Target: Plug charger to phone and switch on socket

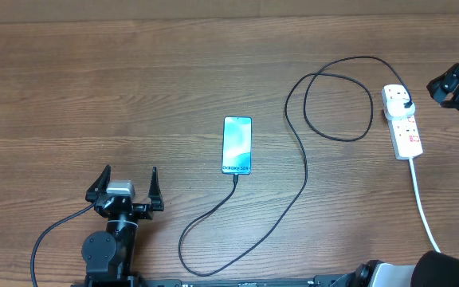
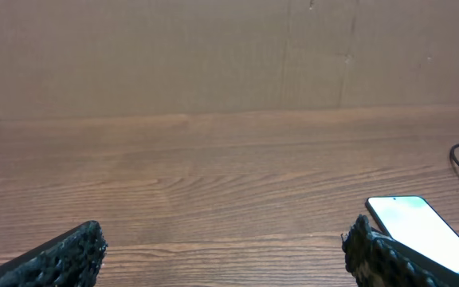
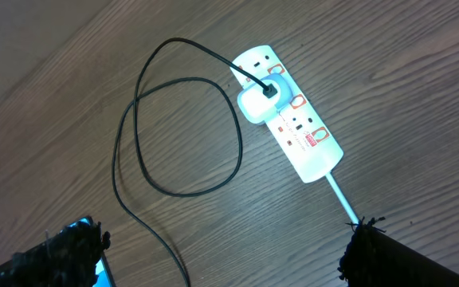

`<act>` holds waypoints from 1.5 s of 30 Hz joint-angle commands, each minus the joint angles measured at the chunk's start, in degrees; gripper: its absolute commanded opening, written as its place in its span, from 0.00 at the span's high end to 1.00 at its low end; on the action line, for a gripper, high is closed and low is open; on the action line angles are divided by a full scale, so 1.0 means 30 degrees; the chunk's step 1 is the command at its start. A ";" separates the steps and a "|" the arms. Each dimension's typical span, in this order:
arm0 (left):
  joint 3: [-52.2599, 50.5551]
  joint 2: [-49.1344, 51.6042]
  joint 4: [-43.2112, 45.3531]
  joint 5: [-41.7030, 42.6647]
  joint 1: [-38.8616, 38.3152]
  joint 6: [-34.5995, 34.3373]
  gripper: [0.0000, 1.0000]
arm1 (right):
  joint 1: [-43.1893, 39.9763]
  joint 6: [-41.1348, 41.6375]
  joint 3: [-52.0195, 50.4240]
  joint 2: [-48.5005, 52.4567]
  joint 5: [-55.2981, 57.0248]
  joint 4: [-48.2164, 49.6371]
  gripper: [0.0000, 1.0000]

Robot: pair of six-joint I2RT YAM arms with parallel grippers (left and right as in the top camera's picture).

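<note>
The charger point(image 3: 257, 102) looks joined to the phone point(image 1: 237, 145); right fingers point(image 3: 389, 259), wide like left fingers point(image 2: 58, 259), must next press the socket point(image 1: 407, 135) switch.

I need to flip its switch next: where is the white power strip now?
In the overhead view the white rectangular power strip lies near the table's right edge, beside the right end effector, with the black charger cable plugged into it.
</note>
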 commanded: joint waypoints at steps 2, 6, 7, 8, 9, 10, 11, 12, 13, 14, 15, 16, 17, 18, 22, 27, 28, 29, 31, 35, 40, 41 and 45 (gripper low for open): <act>-0.0066 -0.0182 -0.0058 -0.0066 0.0117 0.0364 0.01 | 0.0095 0.0058 0.0277 0.0058 0.0058 0.0073 0.00; -0.0066 -0.0182 -0.0058 -0.0066 0.0117 0.0364 0.01 | 0.0102 0.0073 0.0277 -0.0036 0.0000 0.0262 0.00; -0.0066 -0.0175 -0.0058 -0.0066 0.0117 0.0364 0.01 | 0.0102 0.0073 0.0277 -0.0095 -0.0219 0.0539 0.00; -0.0066 -0.0182 -0.0051 -0.0066 0.0117 0.0364 0.01 | 0.0102 0.0066 0.0277 -0.0204 -0.0481 0.0780 0.00; -0.0066 -0.0182 -0.0051 -0.0066 0.0117 0.0364 0.01 | 0.0102 0.0073 0.0277 -0.0306 -0.0678 0.0976 0.00; -0.0066 -0.0182 -0.0051 -0.0066 0.0117 0.0364 0.01 | 0.0102 0.0066 0.0277 -0.0430 -0.0940 0.1166 0.00; -0.0066 -0.0182 -0.0051 -0.0066 0.0117 0.0364 0.01 | 0.0102 0.0073 0.0270 -0.0590 -0.1260 0.1348 0.00; -0.0066 -0.0182 -0.0051 -0.0066 0.0117 0.0364 0.01 | 0.0102 0.0073 0.0270 -0.0809 -0.1712 0.1559 0.00; -0.0066 -0.0182 -0.0051 -0.0066 0.0117 0.0364 0.01 | 0.0102 0.0066 0.0270 -0.0969 -0.2018 0.1683 0.00; -0.0066 -0.0182 -0.0051 -0.0066 0.0117 0.0364 0.01 | 0.0109 0.0066 0.0270 -0.1209 -0.2506 0.1851 0.00; -0.0066 -0.0182 -0.0051 -0.0066 0.0117 0.0364 0.01 | 0.0160 0.0073 0.0270 -0.1370 -0.2776 0.1996 0.00; -0.0066 -0.0182 -0.0051 -0.0066 0.0117 0.0364 0.01 | 0.0262 0.0073 0.0226 -0.1559 -0.3089 0.2259 0.00; -0.0066 -0.0182 -0.0051 -0.0066 0.0117 0.0364 0.01 | 0.0656 0.0066 -0.0109 -0.2055 -0.3475 0.3024 0.00; -0.0066 -0.0182 -0.0051 -0.0066 0.0117 0.0364 0.01 | 0.0896 0.0066 -0.0313 -0.2295 -0.3483 0.3351 0.00; -0.0066 -0.0182 -0.0051 -0.0066 0.0117 0.0364 0.01 | 0.3126 0.0058 -0.2273 -0.4000 -0.3249 0.6135 0.00; -0.0066 -0.0182 -0.0051 -0.0066 0.0117 0.0364 0.01 | 0.6018 0.0058 -0.6120 -0.6251 -0.2463 1.0586 0.00; -0.0066 -0.0175 -0.0051 -0.0066 0.0117 0.0364 0.01 | 0.6623 0.0058 -0.7242 -0.6827 -0.2455 1.1730 0.00; -0.0066 -0.0175 -0.0051 -0.0058 0.0117 0.0364 0.01 | 0.7329 0.0058 -0.8765 -0.7548 -0.2463 1.3376 0.00; -0.0066 -0.0175 -0.0051 -0.0066 0.0117 0.0364 0.01 | 0.8255 0.0058 -1.0877 -0.8561 -0.2463 1.5591 0.00; -0.0066 -0.0175 -0.0051 -0.0066 0.0117 0.0364 0.01 | 1.0346 0.0058 -1.6983 -1.1358 -0.2463 2.1791 0.00; -0.0066 -0.0175 -0.0051 -0.0066 0.0117 0.0364 0.01 | 1.1606 0.0058 -2.2717 -1.4338 -0.2463 2.7256 0.00; -0.0066 -0.0175 -0.0051 -0.0066 0.0117 0.0364 0.01 | 1.1737 0.0066 -2.3773 -1.4957 -0.2463 2.8210 0.00; -0.0066 -0.0175 -0.0051 -0.0066 0.0117 0.0364 0.01 | 1.2036 0.0066 -2.7146 -1.7216 -0.2463 3.0942 0.00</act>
